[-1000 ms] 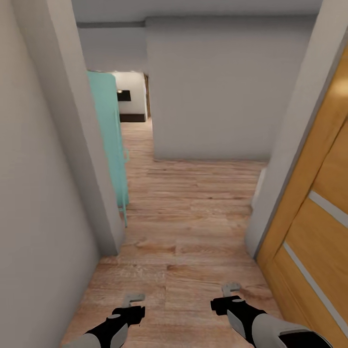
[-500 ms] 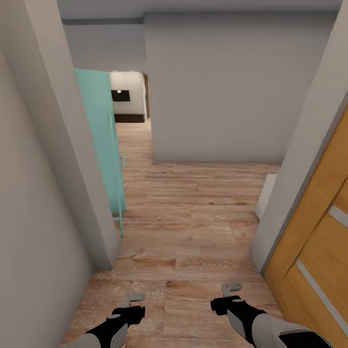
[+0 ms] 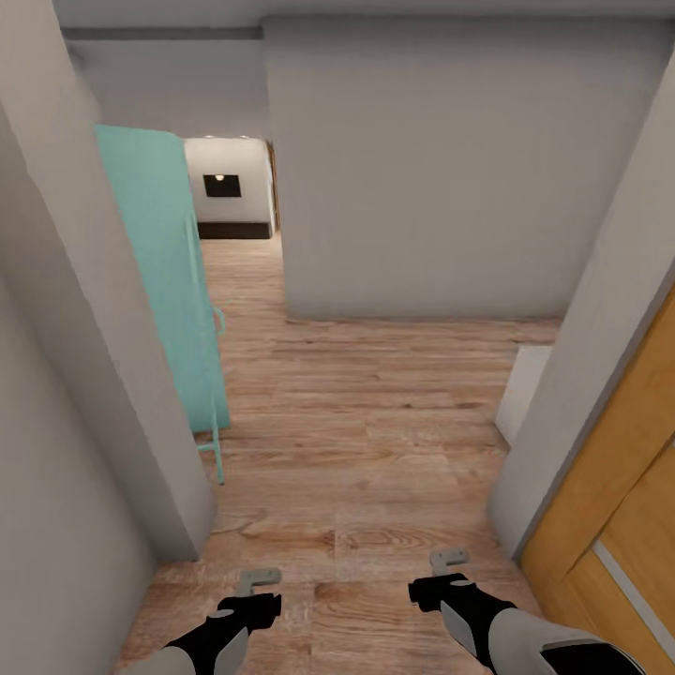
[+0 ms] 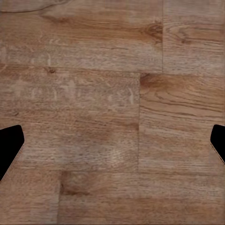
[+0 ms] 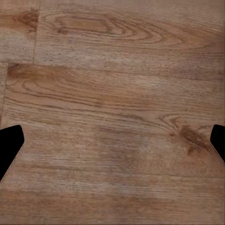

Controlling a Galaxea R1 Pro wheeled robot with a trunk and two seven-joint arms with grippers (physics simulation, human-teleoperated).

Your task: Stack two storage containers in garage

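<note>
**A:** What are you looking at from the head camera?

**B:** You're in a narrow passage. Largest thing ahead is the pale grey wall [image 3: 450,178] that faces you across the wood-plank floor [image 3: 375,412]. That light planking runs from under your arms out to the foot of that wall and on through an opening at its left end, towards a far room with a white wall and a small dark square on it [image 3: 222,186].

**A:** And at the sides?

**B:** On your left a grey wall corner [image 3: 112,375] stands close, and just past it a teal ironing board stands upright, with its thin folded legs along its side. On your right another grey corner, then an orange wooden door [image 3: 619,497] with a pale stripe. Beyond that right corner a low white object [image 3: 522,389] sits on the floor against the wall; you can't tell what it is.

**A:** The containers?

**B:** No red-orange bin appears anywhere on the floor you can see, so you can't place them from here.

**A:** How are your pincers?

**B:** Both arms reach forward low over the near edge of the floor. The left gripper [image 4: 112,150] has its two dark fingertips far apart at opposite sides of its wrist camera, with bare planks between them. The right gripper [image 5: 112,150] is the same: spread wide, gripping nothing, wood grain below it. In the head camera the left gripper [image 3: 258,581] and right gripper [image 3: 448,561] hang apart from each other above the floor.
</note>
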